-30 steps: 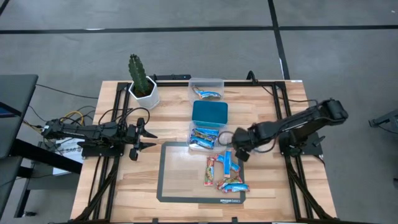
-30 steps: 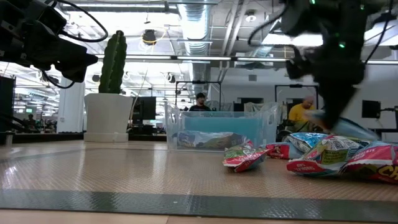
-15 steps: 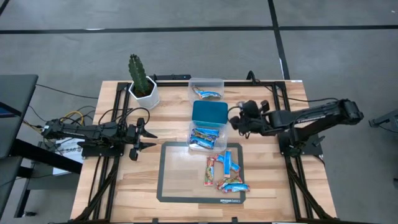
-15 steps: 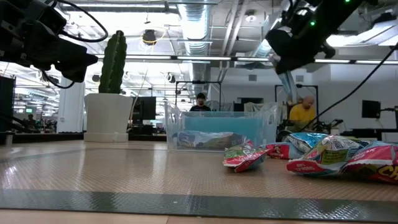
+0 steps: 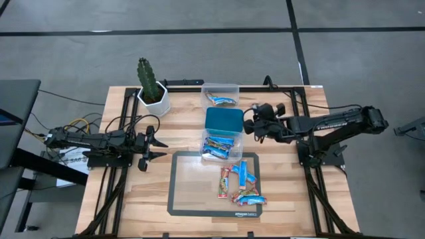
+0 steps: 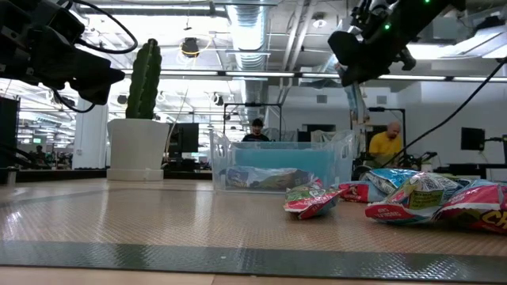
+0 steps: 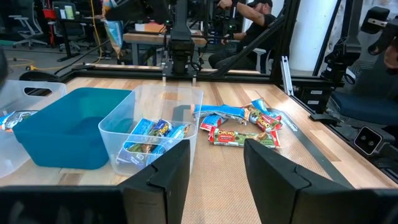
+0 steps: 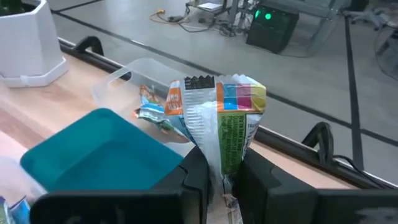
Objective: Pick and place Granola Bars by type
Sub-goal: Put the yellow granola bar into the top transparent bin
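Observation:
My right gripper is shut on one granola bar in a silver and green wrapper, high above the table beside the teal tub's right side. Several more bars, blue and red/orange, lie flat on the dark mat at its right part. Blue bars lie in the near clear tub and one in the far clear tub. My left gripper is open and empty at the table's left, clear of everything. My right gripper pinches the bar's one end between its two fingers, flat faces against the fingers. The fingers point mostly sideways, tilted somewhat down. The bar hangs below the fingers, lifted clear of the table, its crimped free end away from the gripper.
A cactus in a white pot stands at the far left. The three tubs sit in a row down the table's middle. Bare wood lies between the left gripper and the mat. People and desks show in the room beyond the table.
My right gripper has risen from the bars on the mat and gone toward the table's far edge, carrying one bar lifted clear. It now hangs beside the teal tub. The bars left on the mat have stayed put.

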Motion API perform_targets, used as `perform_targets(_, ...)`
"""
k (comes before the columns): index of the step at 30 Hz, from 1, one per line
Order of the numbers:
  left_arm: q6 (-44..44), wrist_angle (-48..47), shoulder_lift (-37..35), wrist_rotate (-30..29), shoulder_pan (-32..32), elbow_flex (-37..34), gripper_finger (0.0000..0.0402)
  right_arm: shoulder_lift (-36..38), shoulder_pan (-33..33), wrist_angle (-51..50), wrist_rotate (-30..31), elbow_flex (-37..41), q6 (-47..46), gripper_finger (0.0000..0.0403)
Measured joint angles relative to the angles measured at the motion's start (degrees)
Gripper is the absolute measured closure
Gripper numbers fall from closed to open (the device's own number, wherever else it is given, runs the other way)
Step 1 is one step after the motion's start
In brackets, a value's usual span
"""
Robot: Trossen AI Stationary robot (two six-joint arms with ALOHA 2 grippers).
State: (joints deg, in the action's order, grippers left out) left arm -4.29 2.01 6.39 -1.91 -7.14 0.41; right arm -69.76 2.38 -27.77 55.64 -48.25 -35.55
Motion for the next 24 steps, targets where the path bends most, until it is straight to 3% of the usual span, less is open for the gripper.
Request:
perform_targets(5,0.0,0.0,0.0,0.0,0.0,0.0,0.0258,0.0,0.0,1.4,0.0,0.0,0.7,0.0356)
perform_targets(9,0.0,0.0,0.0,0.0,0.0,0.0,0.0258,0.0,0.5,7.4,-1.2,0.0,6.9,0.0356)
perform_targets(14,0.0,0.0,0.0,0.0,0.0,0.0,0.0258,-3.9,-0.3,15.7,-10.2,-0.4,17.9,0.0356)
perform_targets(18,0.0,0.0,0.0,0.0,0.0,0.0,0.0258,-9.1,-2.4,16.6,-18.9,-4.3,25.8,0.0355)
perform_targets(24,0.0,0.0,0.0,0.0,0.0,0.0,0.0258,-12.8,-3.8,16.6,-19.7,-9.5,33.5,0.0356)
